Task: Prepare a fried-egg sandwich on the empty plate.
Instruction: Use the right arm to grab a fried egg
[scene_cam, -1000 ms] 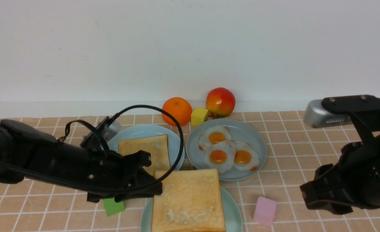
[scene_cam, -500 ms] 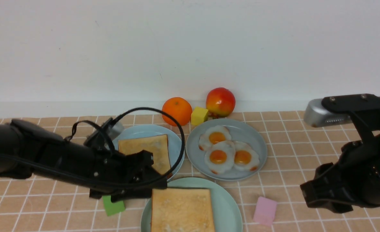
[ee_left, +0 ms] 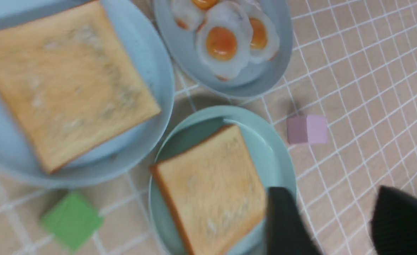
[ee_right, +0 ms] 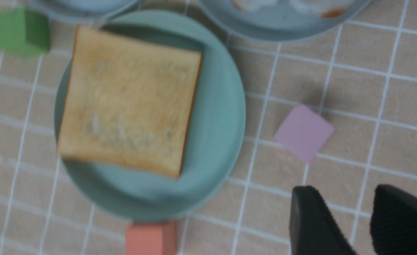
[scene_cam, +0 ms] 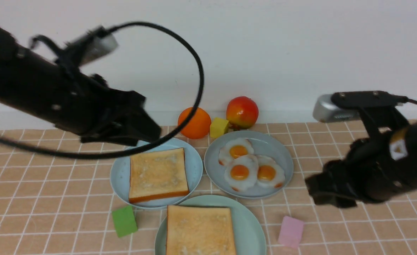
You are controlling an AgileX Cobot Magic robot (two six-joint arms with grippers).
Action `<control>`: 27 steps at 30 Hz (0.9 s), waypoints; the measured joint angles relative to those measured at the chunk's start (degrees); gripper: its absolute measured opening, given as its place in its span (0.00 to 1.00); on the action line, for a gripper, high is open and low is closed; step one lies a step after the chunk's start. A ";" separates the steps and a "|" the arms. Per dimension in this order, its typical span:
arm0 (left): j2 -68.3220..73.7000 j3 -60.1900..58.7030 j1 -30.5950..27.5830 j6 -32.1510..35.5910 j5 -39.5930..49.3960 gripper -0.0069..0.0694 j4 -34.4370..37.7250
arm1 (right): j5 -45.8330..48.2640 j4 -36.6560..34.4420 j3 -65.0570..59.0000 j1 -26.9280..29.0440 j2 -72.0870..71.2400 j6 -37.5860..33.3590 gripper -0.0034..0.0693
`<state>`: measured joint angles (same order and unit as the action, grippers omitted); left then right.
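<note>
hovering above the light blue plate (scene_cam: 114, 177), the left gripper (ee_left: 336, 209) stands open in its own wrist view, with nothing between its fingertips. below it in the front view, one golden-brown toast slice (scene_cam: 159, 173) lies on that light blue plate, its darker crust facing the robot's side. down from the same gripper and to its right, nearer the robot, the mint-green plate (scene_cam: 249, 226) carries another toast slice (scene_cam: 199, 230), set toward the plate's left side, with bare plate to the right of it. the green block (scene_cam: 124, 221) sits below the left gripper too, just beside the mint-green plate.

the right gripper (ee_right: 346, 209) is also open and empty, held over the tiled surface (scene_cam: 314, 226) to the right of the plates. to its left, and a little nearer the robot, is the pink block (scene_cam: 291, 232); well past that block on the same side is the mint-green plate with its toast. farther forward and to the left of the right gripper, the grey-blue plate (scene_cam: 284, 170) holds three toy fried eggs (scene_cam: 239, 172), white with orange yolks, close together and partly overlapping. the orange (scene_cam: 194, 123), yellow block (scene_cam: 219, 127) and red-and-yellow fruit (scene_cam: 242, 112) stand beyond the plates, farther forward than the right gripper. a reddish block (ee_right: 151, 239), probably, shows near the mint-green plate in the right wrist view, though it is blurred and cut off.
</note>
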<state>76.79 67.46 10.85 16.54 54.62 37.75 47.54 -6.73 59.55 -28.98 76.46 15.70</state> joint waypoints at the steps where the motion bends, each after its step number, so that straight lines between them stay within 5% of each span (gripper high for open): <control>1: -2.26 -1.28 0.00 -0.53 0.14 0.39 -0.34 | -0.33 -0.69 1.14 0.91 1.77 0.50 0.41; 6: -15.79 -11.39 0.05 -0.03 -0.29 0.08 -1.49 | -0.97 -4.35 7.63 3.62 10.01 -0.12 0.42; 17: -29.46 -19.70 0.05 1.53 -1.34 0.07 -7.24 | 1.22 -4.63 27.26 4.53 31.95 1.41 0.58; 27: -29.29 -20.85 0.05 1.53 -2.18 0.07 -8.36 | -1.99 -10.26 32.03 8.61 43.05 -1.66 0.58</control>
<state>47.50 46.61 10.91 18.07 52.45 29.39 45.55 -16.99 91.58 -20.36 119.51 14.04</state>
